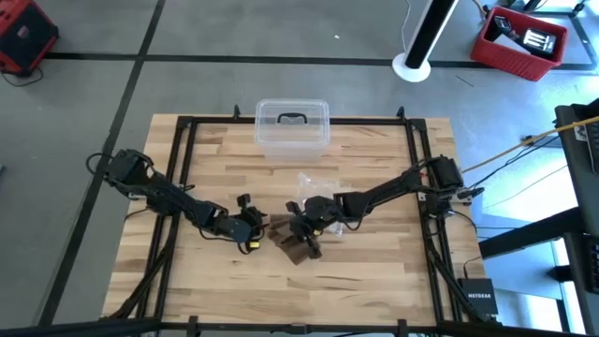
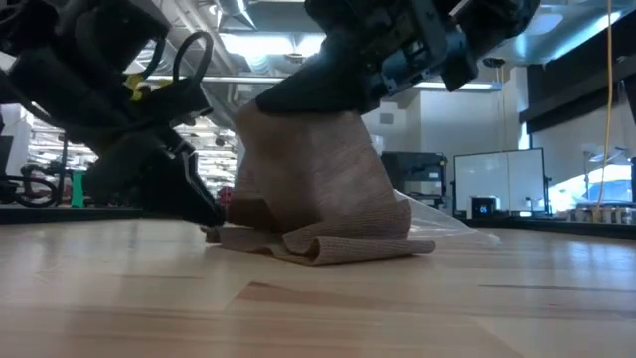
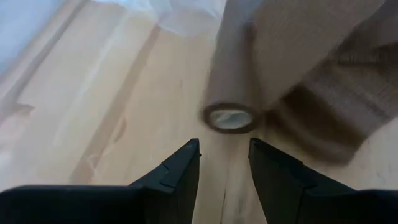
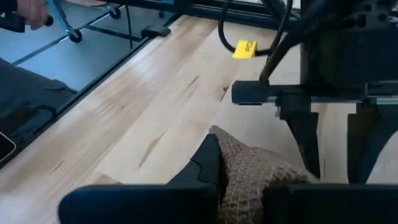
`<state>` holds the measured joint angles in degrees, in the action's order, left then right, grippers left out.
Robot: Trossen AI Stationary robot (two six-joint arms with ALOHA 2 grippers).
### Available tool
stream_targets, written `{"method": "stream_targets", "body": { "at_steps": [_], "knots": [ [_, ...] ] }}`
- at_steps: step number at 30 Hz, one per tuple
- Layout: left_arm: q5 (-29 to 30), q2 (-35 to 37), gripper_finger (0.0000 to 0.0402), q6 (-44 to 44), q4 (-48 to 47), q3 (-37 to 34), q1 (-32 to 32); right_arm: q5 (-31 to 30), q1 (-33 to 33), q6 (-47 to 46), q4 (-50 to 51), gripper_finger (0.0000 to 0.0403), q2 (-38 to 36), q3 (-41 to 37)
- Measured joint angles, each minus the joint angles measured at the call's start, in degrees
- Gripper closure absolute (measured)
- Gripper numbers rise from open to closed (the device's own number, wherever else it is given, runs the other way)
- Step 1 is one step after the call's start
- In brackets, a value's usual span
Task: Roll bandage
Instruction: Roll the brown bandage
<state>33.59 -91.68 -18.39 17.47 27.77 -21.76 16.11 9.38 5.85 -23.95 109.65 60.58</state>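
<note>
The brown bandage (image 1: 297,245) hangs as a wide strip (image 2: 318,169) from my right gripper (image 2: 318,94), which is shut on it above the table's middle. Its lower part lies in loose folds (image 2: 333,247) on the wood. One end is rolled into a small tube (image 3: 231,117), which lies on the table. My left gripper (image 3: 224,146) is open and low over the table. It points at that rolled end from the table's left, and a small gap separates its fingertips from the roll. It also shows in the high view (image 1: 255,227). My right gripper pinches the bandage's upper part (image 4: 244,157) between its two fingers, coming from above and slanting in from the table's right. The strip hangs slack below the fingers. Its lower folds (image 2: 333,247) and the rolled end rest on the table.
A clear plastic box with a dark handle (image 1: 292,126) stands at the table's far edge. A crinkled clear plastic bag (image 1: 319,183) lies just behind the bandage. Bare wood lies toward the near edge and on both sides.
</note>
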Motion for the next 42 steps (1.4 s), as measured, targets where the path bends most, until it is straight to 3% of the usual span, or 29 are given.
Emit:
{"method": "stream_targets", "body": {
  "at_steps": [18, 31, 36, 42],
  "knots": [
    [2.1, 2.0, 0.0270, 9.9, -1.4, 0.1, 0.7, -0.5, 0.0, 0.0, 1.1, 0.0398, 0.0, 0.0],
    [0.8, -0.8, 0.0270, 23.3, 10.3, 0.1, 2.3, -0.4, 0.0, -0.2, 1.0, 0.0398, 0.0, 0.0],
    [-2.8, -0.8, 0.0270, 25.7, 13.3, 0.1, 2.3, -0.4, 0.0, -0.2, 0.9, 0.0398, 0.0, 0.0],
    [-3.0, -1.1, 0.0288, 26.9, 13.9, 0.1, 2.7, 0.1, 0.0, -0.2, 0.8, 0.0398, 0.0, 0.0]
  ]
}}
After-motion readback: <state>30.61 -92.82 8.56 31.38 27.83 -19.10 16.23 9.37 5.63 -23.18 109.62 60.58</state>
